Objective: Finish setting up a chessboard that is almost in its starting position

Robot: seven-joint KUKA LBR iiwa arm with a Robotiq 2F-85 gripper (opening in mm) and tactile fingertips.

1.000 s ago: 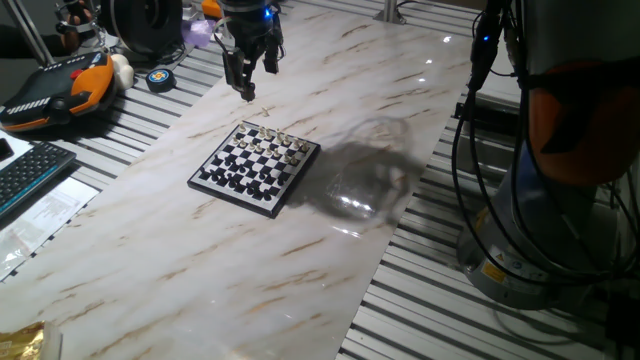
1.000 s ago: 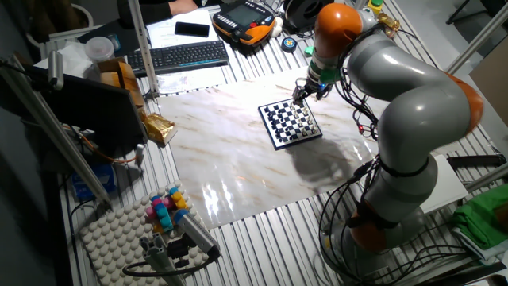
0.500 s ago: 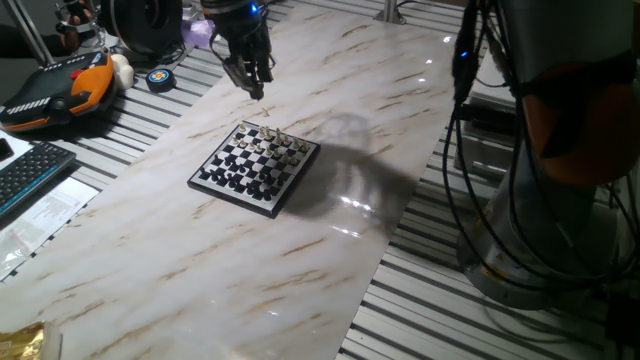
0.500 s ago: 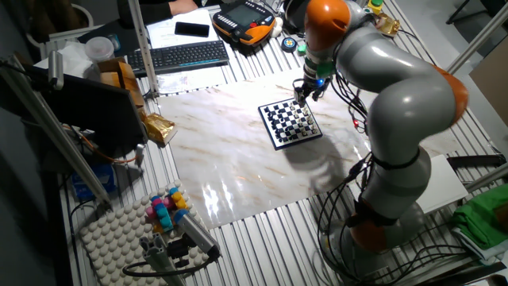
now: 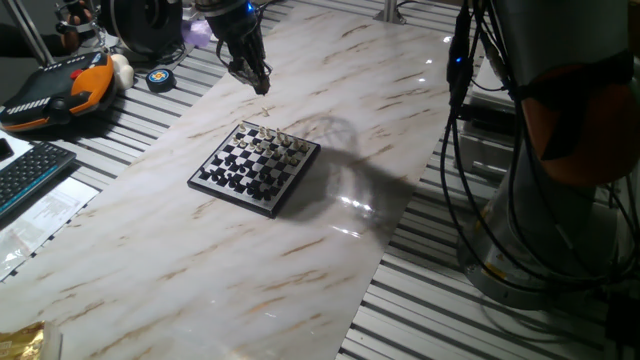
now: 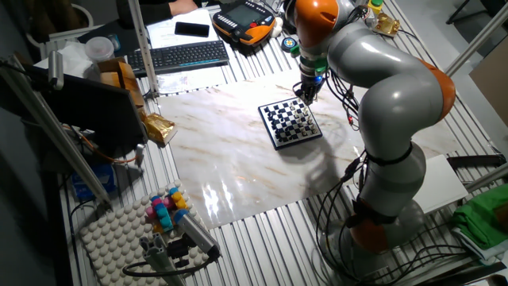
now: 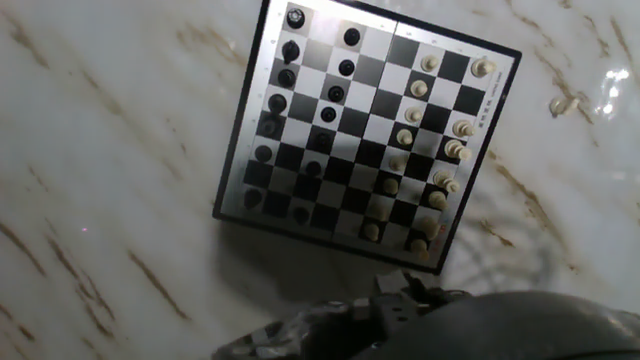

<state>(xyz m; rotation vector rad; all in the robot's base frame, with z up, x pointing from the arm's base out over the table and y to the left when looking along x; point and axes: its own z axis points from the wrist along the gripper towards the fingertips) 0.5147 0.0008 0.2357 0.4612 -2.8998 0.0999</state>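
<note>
The chessboard lies on the marble table top, a small black-rimmed board also seen from the other side. In the hand view the chessboard has dark pieces along its left side and pale pieces along its right. One pale piece lies off the board on the marble, at the upper right. My gripper hangs above the table just beyond the board's far corner. It is nearly closed, with nothing between its fingers. The hand view shows only a dark blur along its bottom edge.
A black keyboard and an orange-and-black pendant lie at the left, beside a small round puck. The arm's base and cables stand at the right. A pegged tray with coloured blocks sits at the near corner.
The gripper has stayed near the board's far corner, and the wrist has turned. The board and pieces have not moved.
</note>
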